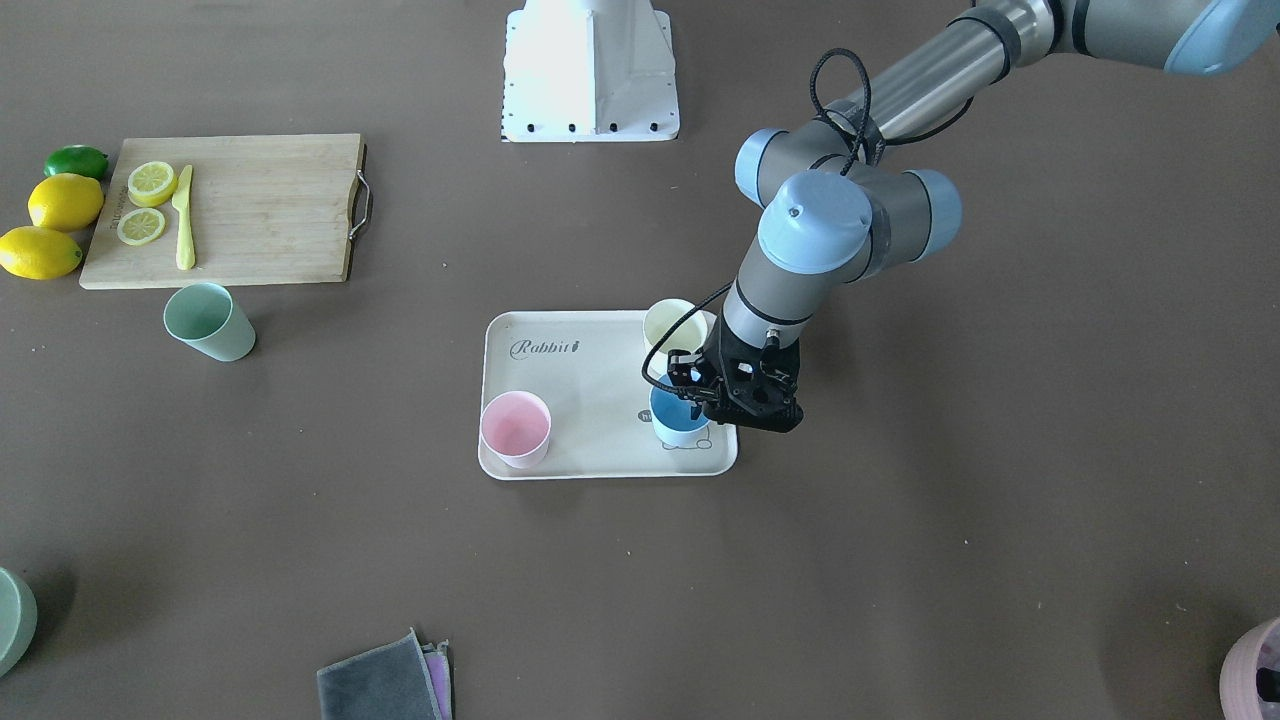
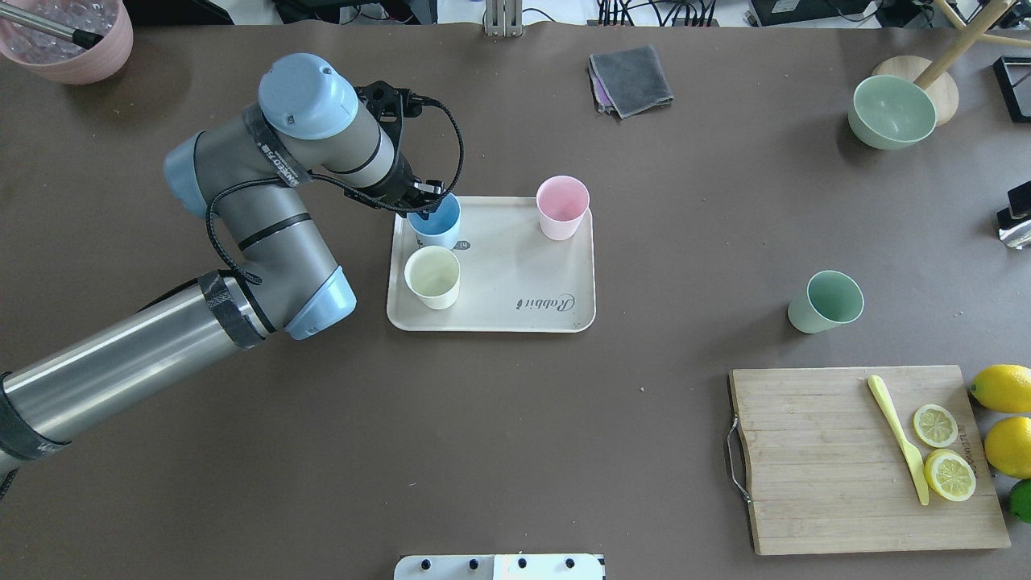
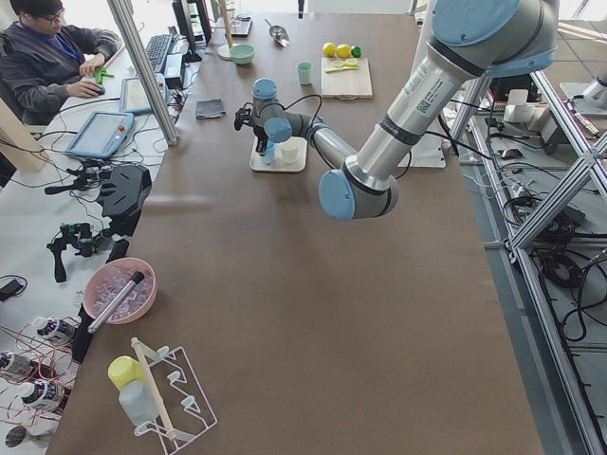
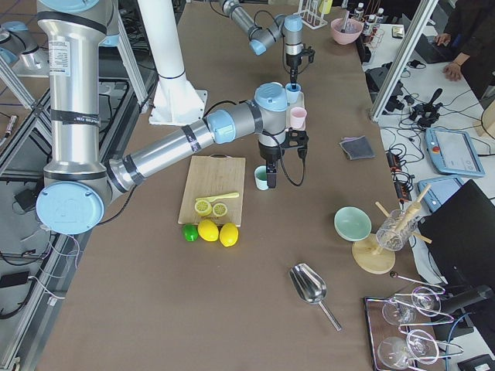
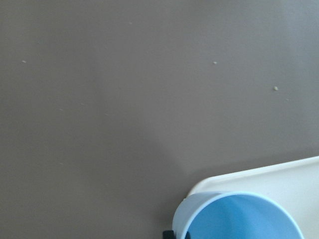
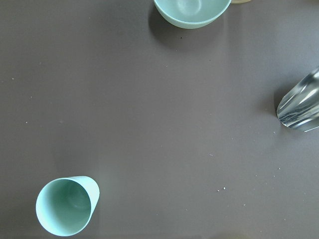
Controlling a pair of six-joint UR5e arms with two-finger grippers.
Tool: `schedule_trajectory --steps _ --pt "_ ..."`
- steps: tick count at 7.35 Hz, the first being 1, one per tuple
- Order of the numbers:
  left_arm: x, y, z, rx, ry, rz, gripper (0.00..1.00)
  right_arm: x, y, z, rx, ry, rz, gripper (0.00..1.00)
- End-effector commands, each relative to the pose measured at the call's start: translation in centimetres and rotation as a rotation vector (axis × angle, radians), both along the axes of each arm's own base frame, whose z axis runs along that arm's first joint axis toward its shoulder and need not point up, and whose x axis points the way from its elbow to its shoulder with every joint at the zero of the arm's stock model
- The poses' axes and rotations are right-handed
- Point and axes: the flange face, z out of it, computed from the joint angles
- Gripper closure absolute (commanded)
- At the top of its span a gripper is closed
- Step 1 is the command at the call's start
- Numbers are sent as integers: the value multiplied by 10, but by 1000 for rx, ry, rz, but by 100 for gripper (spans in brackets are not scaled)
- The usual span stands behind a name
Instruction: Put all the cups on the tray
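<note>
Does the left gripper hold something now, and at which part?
The left gripper sits at the rim of the light blue cup, standing on the tray; whether it clamps the wall cannot be told.

Overhead view, and the tray (image 2: 491, 266) sits just left of centre. Three cups are on it: the corner cup (image 2: 439, 225) at its upper left, the second cup (image 2: 432, 276) just below that one, and the third cup (image 2: 562, 207) at its upper right corner. The fourth cup (image 2: 826, 301) is off the tray, well to its right on the table (image 2: 515, 451), just above the cutting board (image 2: 821, 459) in the lower right. The cloth (image 2: 631, 79) lies top centre, with the bowl (image 2: 892, 111) at upper right.
</note>
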Motion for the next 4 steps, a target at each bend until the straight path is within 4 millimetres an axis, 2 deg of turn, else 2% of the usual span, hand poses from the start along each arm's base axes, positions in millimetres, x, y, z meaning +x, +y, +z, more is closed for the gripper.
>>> schedule_trajectory --steps 1,2,3,4 --pt "-35 -13 -16 22 13 -46 3 -1 0 1 -11 1 10 0" --pt "-93 -24 -10 -3 -1 -7 3 -11 1 0 -41 -3 26 0" --pt "-171 -26 -3 51 -39 39 3 -34 3 -4 -37 -16 37 0" --pt "-228 -12 4 78 -99 65 3 -51 12 0 -38 -30 31 0"
